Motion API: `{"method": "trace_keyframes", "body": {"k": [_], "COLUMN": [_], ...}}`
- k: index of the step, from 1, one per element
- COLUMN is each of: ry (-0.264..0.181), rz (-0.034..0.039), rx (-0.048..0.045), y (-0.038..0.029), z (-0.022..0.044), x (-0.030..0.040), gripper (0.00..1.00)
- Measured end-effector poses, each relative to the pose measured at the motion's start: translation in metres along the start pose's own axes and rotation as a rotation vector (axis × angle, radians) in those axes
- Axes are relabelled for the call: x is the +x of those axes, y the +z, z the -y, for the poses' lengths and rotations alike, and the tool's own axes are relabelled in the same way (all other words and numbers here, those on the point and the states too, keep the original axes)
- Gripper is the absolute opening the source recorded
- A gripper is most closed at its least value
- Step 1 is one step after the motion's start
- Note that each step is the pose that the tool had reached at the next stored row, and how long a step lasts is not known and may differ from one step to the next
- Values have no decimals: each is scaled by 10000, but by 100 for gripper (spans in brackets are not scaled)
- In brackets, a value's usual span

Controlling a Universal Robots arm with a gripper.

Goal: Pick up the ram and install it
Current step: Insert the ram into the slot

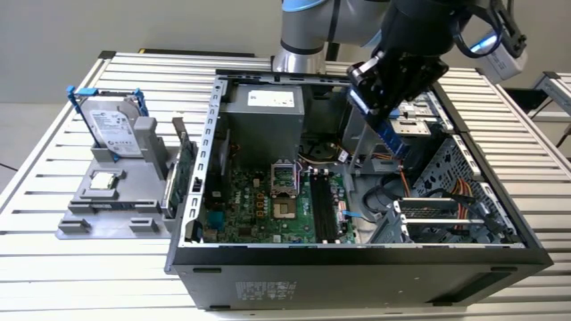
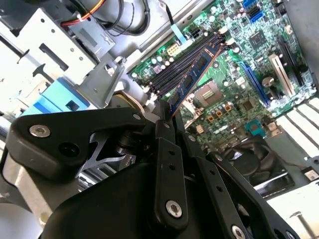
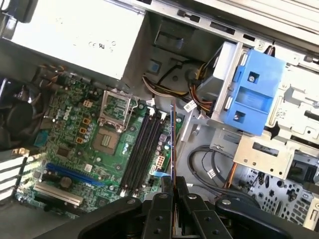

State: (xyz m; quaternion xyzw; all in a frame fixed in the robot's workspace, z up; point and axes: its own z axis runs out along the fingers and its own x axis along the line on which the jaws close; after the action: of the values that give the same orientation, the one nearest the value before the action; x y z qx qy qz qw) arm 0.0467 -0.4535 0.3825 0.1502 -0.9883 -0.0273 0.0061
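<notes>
Your gripper (image 1: pixel 378 110) is closed on the ram (image 1: pixel 394 140). Its fingers (image 2: pixel 167 164) pinch one end of the stick and the rest juts out beyond them. In the exterior view the ram hangs tilted over the open case (image 1: pixel 357 274), a little toward the exterior view's right of the black slots (image 1: pixel 323 210). It looks clear of the board (image 1: pixel 259 207), though from this angle you can't be sure how high it sits. In the first wrist view you see the ram (image 3: pixel 172 144) edge-on, just beside the slots (image 3: pixel 144 144) and running roughly along their line. The case lies on the slatted table (image 1: pixel 53 281). At the exterior view's left a drive (image 1: pixel 116 130) stands upright in a grey stand (image 1: pixel 89 224), well apart from the gripper.
</notes>
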Motion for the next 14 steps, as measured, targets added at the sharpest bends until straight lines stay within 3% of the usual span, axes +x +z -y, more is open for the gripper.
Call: {"method": "trace_keyframes", "body": {"k": [14], "ry": [1726], "rz": [96], "rx": [-7], "y": [0], "z": [0], "x": [0], "gripper": [0]}}
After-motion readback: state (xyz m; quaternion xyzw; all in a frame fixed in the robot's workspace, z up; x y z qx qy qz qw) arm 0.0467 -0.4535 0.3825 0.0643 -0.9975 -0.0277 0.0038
